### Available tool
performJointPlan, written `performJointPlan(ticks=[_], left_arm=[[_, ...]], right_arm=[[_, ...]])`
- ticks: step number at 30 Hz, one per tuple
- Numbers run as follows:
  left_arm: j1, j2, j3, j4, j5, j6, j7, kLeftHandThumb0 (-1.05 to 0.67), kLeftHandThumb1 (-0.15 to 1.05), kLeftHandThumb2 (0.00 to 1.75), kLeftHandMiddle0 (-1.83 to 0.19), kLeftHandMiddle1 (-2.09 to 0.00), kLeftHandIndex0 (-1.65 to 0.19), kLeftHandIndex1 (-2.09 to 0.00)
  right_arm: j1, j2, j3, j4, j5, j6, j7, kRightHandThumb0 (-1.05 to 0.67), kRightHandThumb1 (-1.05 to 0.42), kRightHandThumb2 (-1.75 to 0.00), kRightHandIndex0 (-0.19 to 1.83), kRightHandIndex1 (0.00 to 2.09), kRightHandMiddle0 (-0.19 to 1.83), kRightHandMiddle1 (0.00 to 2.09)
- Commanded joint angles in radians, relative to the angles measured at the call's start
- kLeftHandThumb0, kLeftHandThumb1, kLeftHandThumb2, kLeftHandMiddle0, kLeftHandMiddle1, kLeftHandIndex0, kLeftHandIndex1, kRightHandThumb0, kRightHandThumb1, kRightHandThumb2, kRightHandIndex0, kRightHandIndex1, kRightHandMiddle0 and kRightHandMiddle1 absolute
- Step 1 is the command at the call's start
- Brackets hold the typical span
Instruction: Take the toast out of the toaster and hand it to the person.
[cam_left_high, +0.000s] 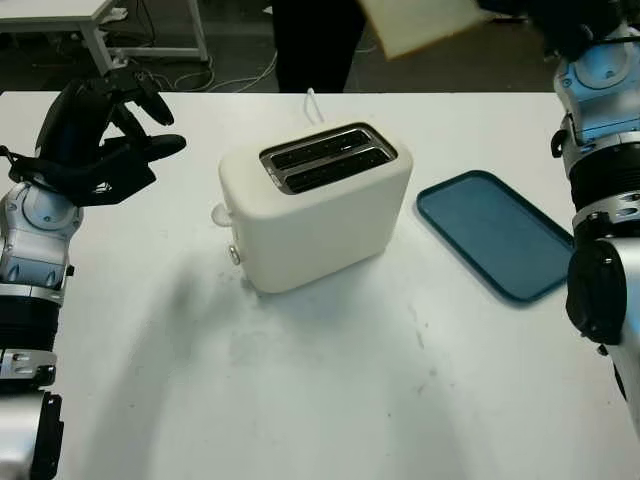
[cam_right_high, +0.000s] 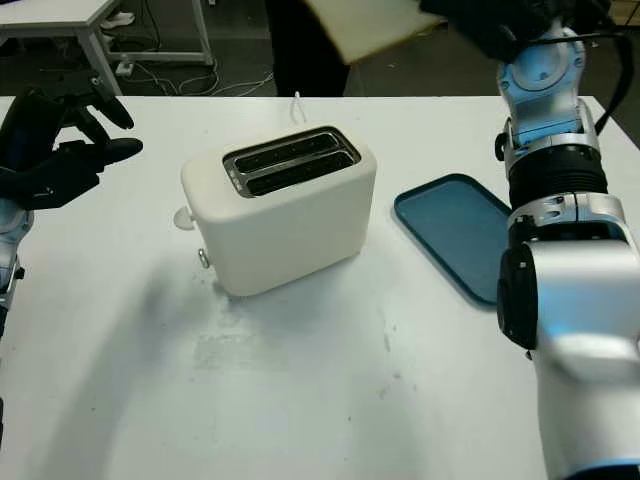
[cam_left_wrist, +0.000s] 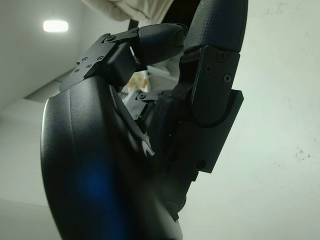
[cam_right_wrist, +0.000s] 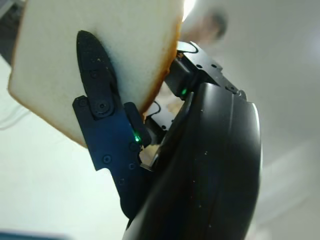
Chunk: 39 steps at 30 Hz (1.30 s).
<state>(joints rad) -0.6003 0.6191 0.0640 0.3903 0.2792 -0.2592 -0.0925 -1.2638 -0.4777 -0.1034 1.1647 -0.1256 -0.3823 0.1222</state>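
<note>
**Toast lifted clear of the toaster, held high at the far edge**

The right hand (cam_right_high: 480, 25) is raised above the far side of the white tabletop (cam_left_high: 330, 400), its black fingers (cam_right_wrist: 97, 90) clamped on the pale square slice of toast with a browned crust (cam_right_wrist: 95, 55). The toast (cam_left_high: 420, 22) hangs tilted in the air, well above and beyond the cream two-slot plastic toaster (cam_left_high: 315, 205), in front of a person in dark clothing (cam_left_high: 315, 45) standing at the far edge. Both toaster slots (cam_left_high: 325, 158) look dark. A flat blue rectangular tray (cam_left_high: 495, 232) lies on the tabletop just right of the toaster. The left hand (cam_left_high: 100, 135) hovers over the tabletop's left side, holding nothing, its fingers curled
</note>
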Motion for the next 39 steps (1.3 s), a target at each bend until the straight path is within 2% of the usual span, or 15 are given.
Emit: performJointPlan(ticks=[1,6,9,12,14,16,21,30,33,39], left_arm=[[0.003,-0.002,0.001,0.0,-0.001,-0.001,0.006,-1.05,0.92,0.12,-0.71,-1.44,-0.58,-1.47],[0.001,0.0,0.0,0.0,-0.001,-0.001,0.004,-1.05,0.92,0.13,-0.71,-1.45,-0.57,-1.48],[0.0,-0.001,0.001,0.0,-0.003,0.002,0.002,-1.05,0.92,0.13,-0.71,-1.45,-0.57,-1.47],[-0.001,-0.001,0.001,0.005,-0.003,-0.004,0.004,-1.05,0.92,0.13,-0.71,-1.44,-0.58,-1.46],[-0.001,-0.001,0.0,0.004,-0.002,0.0,0.004,-1.05,0.92,0.13,-0.71,-1.44,-0.58,-1.46],[-0.003,0.0,-0.001,0.006,-0.001,-0.001,0.003,-1.05,0.92,0.13,-0.71,-1.44,-0.58,-1.46],[-0.008,-0.001,0.0,0.021,-0.008,-0.012,0.0,-1.05,0.92,0.13,-0.7,-1.44,-0.58,-1.46],[-0.004,-0.003,-0.002,0.023,-0.004,-0.019,0.007,-1.05,0.92,0.14,-0.72,-1.44,-0.58,-1.46],[0.001,-0.001,0.0,0.017,-0.002,-0.015,0.008,-1.05,0.92,0.15,-0.72,-1.44,-0.58,-1.47],[0.005,-0.003,0.003,0.018,-0.005,-0.017,0.01,-1.05,0.92,0.15,-0.71,-1.45,-0.57,-1.48]], right_arm=[[0.002,0.016,-0.013,0.039,0.018,0.048,-0.034,-0.4,-0.92,-0.33,0.95,1.75,0.72,1.74],[0.038,0.058,-0.067,0.095,0.069,0.131,-0.093,-0.32,-0.92,-0.38,0.93,1.75,0.69,1.75],[0.061,0.081,-0.079,0.118,0.074,0.183,-0.143,-0.28,-0.92,-0.36,0.86,1.75,0.5,1.75],[0.09,0.093,-0.096,0.132,0.091,0.192,-0.137,-0.22,-0.92,-0.42,0.81,1.75,0.47,1.75],[0.102,0.101,-0.112,0.139,0.105,0.214,-0.149,-0.22,-0.92,-0.4,0.8,1.75,0.43,1.75],[0.107,0.104,-0.096,0.143,0.083,0.239,-0.19,-0.25,-0.92,-0.39,0.79,1.75,0.44,1.75],[0.113,0.115,-0.13,0.148,0.117,0.253,-0.233,-0.24,-0.92,-0.38,0.8,1.75,0.47,1.75],[0.09,0.129,-0.184,0.166,0.143,0.298,-0.336,-0.21,-0.92,-0.36,0.76,1.75,0.4,1.75],[0.088,0.136,-0.184,0.166,0.141,0.302,-0.33,-0.21,-0.92,-0.34,0.79,1.75,0.41,1.69],[0.085,0.149,-0.193,0.164,0.149,0.296,-0.309,-0.26,-0.92,-0.34,0.79,1.75,0.41,1.74]])
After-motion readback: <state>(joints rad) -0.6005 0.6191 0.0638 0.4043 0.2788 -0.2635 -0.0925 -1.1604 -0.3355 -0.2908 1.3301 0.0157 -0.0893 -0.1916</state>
